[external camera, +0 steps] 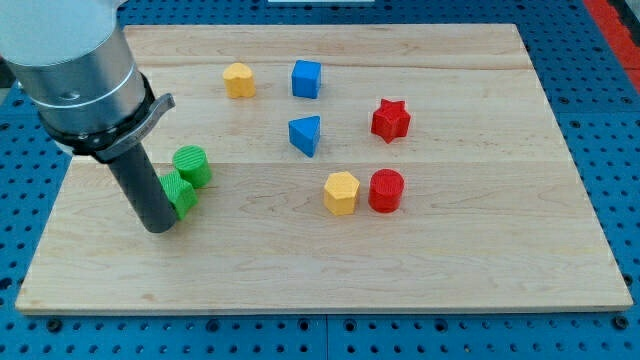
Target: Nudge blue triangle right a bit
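The blue triangle (305, 134) lies near the middle of the wooden board (480, 250). My tip (160, 226) rests on the board at the view's left, far to the left of and below the blue triangle. It touches or nearly touches a green block (180, 193) just to its right. A green cylinder (192, 164) sits just above that block.
A blue cube (306, 78) and a yellow block (238, 79) sit near the view's top. A red star (390, 119) lies right of the triangle. A yellow hexagon (341, 192) and a red cylinder (386, 190) sit below it.
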